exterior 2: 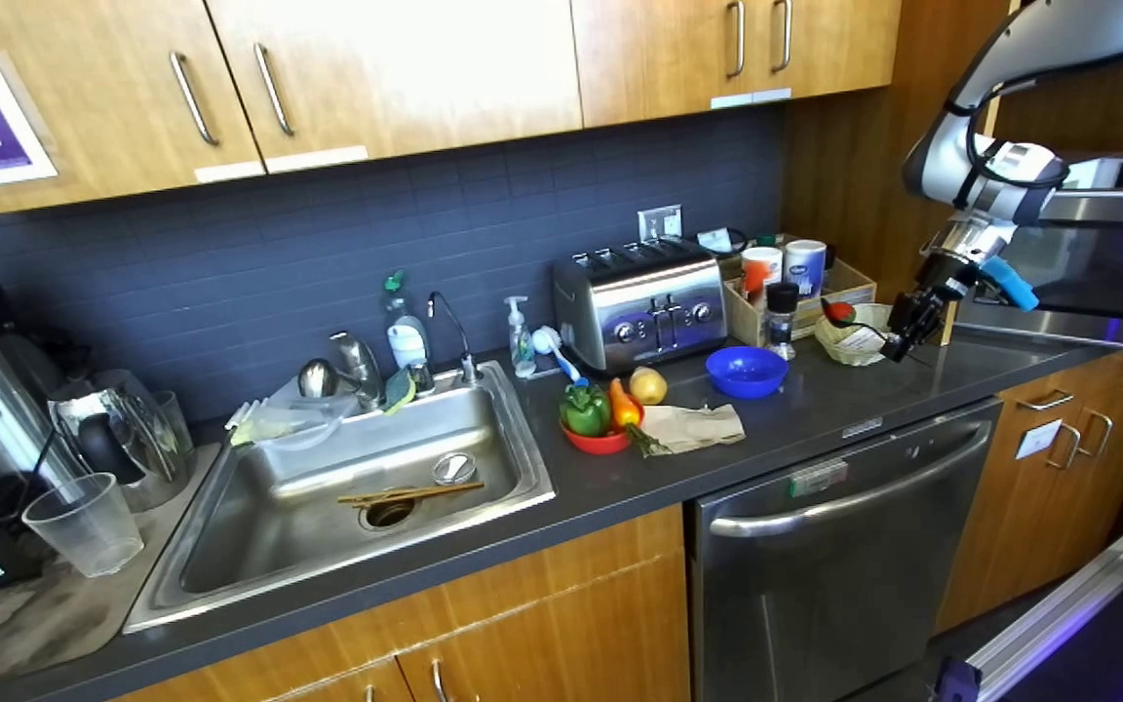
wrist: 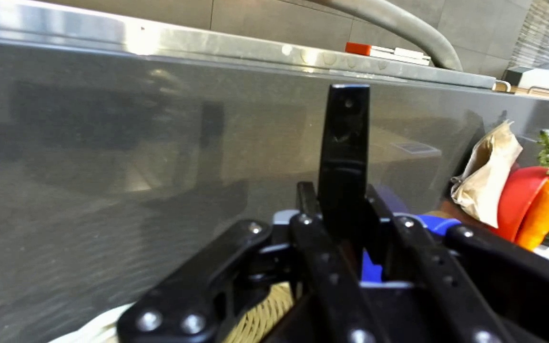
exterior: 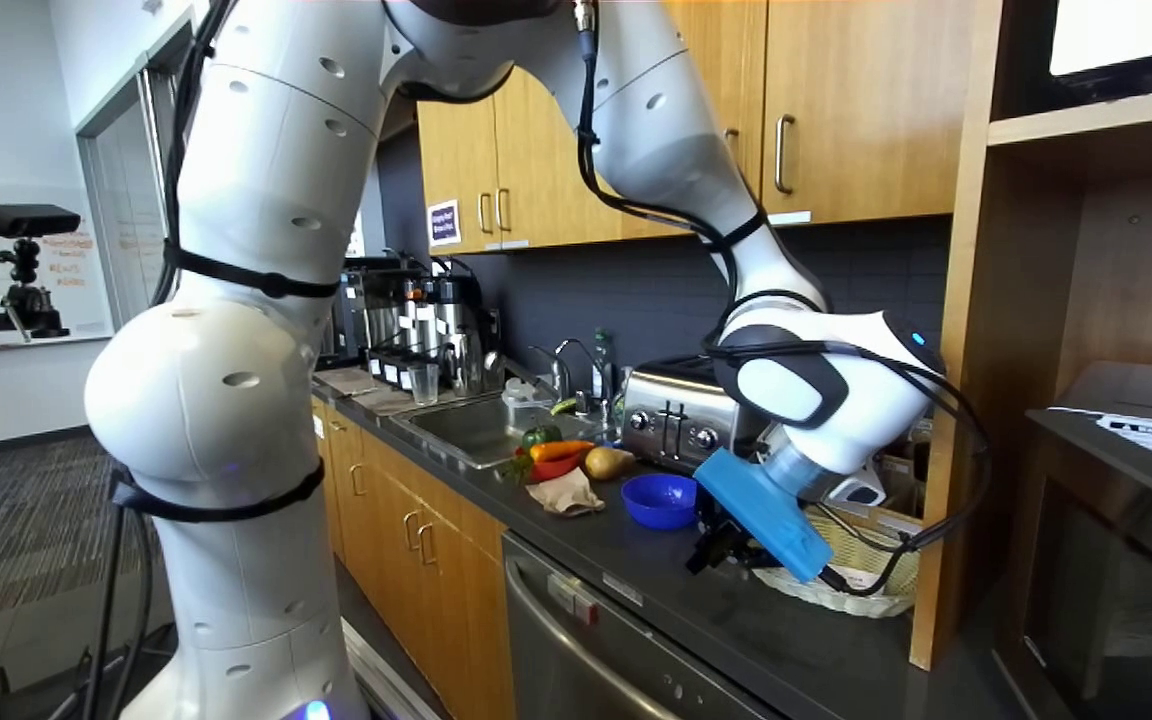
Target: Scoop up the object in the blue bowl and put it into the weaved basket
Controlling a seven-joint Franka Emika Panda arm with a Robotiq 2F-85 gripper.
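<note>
At the pale round woven basket (exterior 2: 849, 357), my black end effector (exterior 2: 898, 344) pinches a black spoon (wrist: 344, 150), small red lump (exterior 2: 842, 312) at its far end!

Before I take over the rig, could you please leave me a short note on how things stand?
Gripper: shut on the handle of the black spoon.
Small red object: appears to rest in the spoon, at the woven basket; whether it is fully over the basket, I cannot tell.
Blue bowl: on the counter near the toaster; no red object shows in it.
Done: the scooping, by the look of it.
Left: probably center the spoon over the basket, tip the object in, and check that it landed.
</note>
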